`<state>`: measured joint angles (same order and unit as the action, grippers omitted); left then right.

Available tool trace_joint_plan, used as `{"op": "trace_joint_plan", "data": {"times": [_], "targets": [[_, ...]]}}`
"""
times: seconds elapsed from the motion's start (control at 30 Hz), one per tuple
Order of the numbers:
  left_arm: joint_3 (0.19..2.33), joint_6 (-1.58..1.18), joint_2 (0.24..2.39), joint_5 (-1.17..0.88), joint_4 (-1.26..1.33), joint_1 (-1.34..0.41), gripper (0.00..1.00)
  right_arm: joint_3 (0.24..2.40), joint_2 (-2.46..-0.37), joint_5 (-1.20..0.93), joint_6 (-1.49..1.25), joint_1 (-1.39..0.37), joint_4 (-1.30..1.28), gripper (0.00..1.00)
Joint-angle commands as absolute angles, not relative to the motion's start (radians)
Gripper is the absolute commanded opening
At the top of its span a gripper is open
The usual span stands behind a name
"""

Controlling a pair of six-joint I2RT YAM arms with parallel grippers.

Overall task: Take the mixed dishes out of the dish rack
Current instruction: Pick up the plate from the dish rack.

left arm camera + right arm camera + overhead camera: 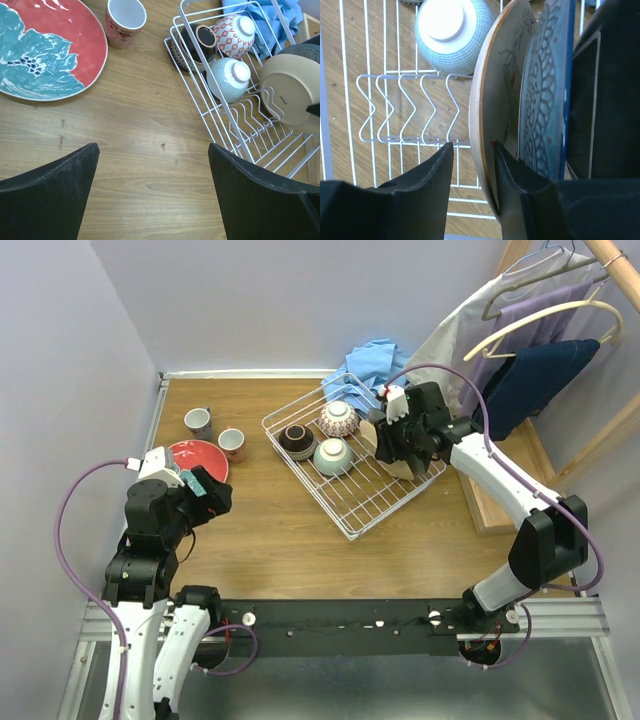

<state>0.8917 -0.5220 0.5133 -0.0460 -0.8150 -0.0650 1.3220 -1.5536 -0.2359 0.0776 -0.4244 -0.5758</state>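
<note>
The white wire dish rack (352,502) holds a brown bowl (296,440), a pink patterned bowl (338,420) and a pale green bowl (333,456). Plates stand upright at its right end. My right gripper (472,146) is closing and straddles the rim of a beige plate (505,85). Its right finger sits between that plate and a blue patterned plate (545,85), and a black square plate (582,100) stands behind. My left gripper (154,147) is open and empty over bare wood. On the table to the left lie a red plate (200,458), a grey cup (198,422) and an orange-red cup (232,445).
A blue cloth (370,365) lies behind the rack. A wooden clothes rack (610,270) with garments on hangers stands at the right. Purple walls close off the back and left. The rack's near corner (220,120) is well away from my left gripper's right finger.
</note>
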Motion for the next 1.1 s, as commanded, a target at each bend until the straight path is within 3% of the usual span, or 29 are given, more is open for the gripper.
{"op": "trace_joint_plan", "data": {"times": [0.0, 0.17, 0.2, 0.4, 1.07], "targets": [[0.876, -0.529, 0.505, -0.097, -0.835, -0.084, 0.99, 1.316, -1.594, -0.327, 0.117, -0.408, -0.557, 0.39], [0.887, -0.532, 0.514, -0.118, -0.828, -0.103, 0.99, 1.338, -1.601, -0.357, 0.150, -0.399, -0.581, 0.24], [0.888, -0.532, 0.515, -0.118, -0.827, -0.104, 0.99, 1.342, -1.600, -0.362, 0.155, -0.397, -0.586, 0.17], [0.897, -0.532, 0.529, -0.127, -0.821, -0.121, 0.99, 1.394, -1.589, -0.396, 0.184, -0.391, -0.627, 0.01], [0.870, -0.537, 0.548, -0.135, -0.782, -0.144, 0.99, 1.534, -1.536, -0.475, 0.184, -0.390, -0.733, 0.01]]}}
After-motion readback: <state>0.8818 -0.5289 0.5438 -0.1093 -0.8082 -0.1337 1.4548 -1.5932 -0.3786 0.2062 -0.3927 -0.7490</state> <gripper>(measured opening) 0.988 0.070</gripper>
